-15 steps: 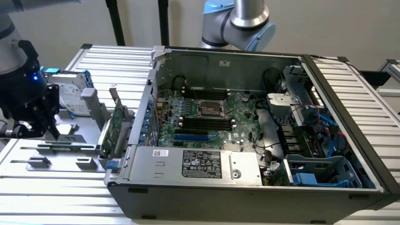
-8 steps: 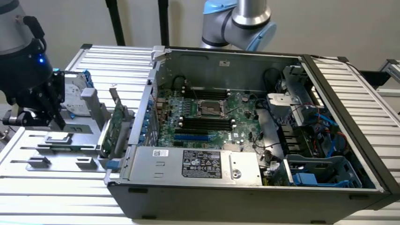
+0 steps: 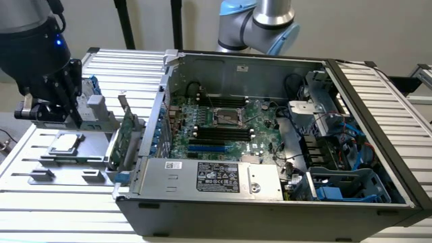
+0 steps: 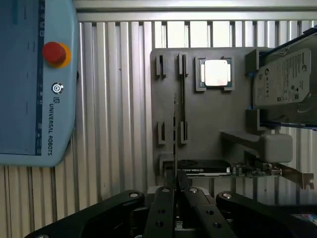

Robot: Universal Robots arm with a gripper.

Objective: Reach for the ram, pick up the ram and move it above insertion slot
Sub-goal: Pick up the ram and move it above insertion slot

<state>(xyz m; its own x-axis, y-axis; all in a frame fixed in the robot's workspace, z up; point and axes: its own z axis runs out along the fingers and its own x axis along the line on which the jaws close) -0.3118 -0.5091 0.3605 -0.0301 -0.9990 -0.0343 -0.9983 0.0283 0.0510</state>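
Observation:
In the wrist view my gripper [image 4: 176, 198] is shut on the ram [image 4: 174, 139]. The ram is a thin stick seen edge-on, reaching out from between the two black fingers [image 4: 163, 213]. It hangs over the grey parts fixture [image 4: 208, 124], just beside the fixture's empty narrow holder [image 4: 183, 99]. In the exterior view the gripper [image 3: 54, 114] is at the left, above that fixture [image 3: 68, 174] and outside the open computer case. The insertion slot is one of the parallel black sockets [image 3: 223, 132] on the motherboard inside the case, well to the exterior view's right of the gripper.
A silver processor [image 4: 216, 73] and a hard drive [image 4: 285, 79] sit on the fixture. A green expansion card [image 3: 120, 139] stands upright between fixture and case wall [image 3: 159, 121]. A short blue slot [image 3: 206, 149] lies by the black sockets. A teach pendant [image 4: 34, 79] rests on the ribbed table.

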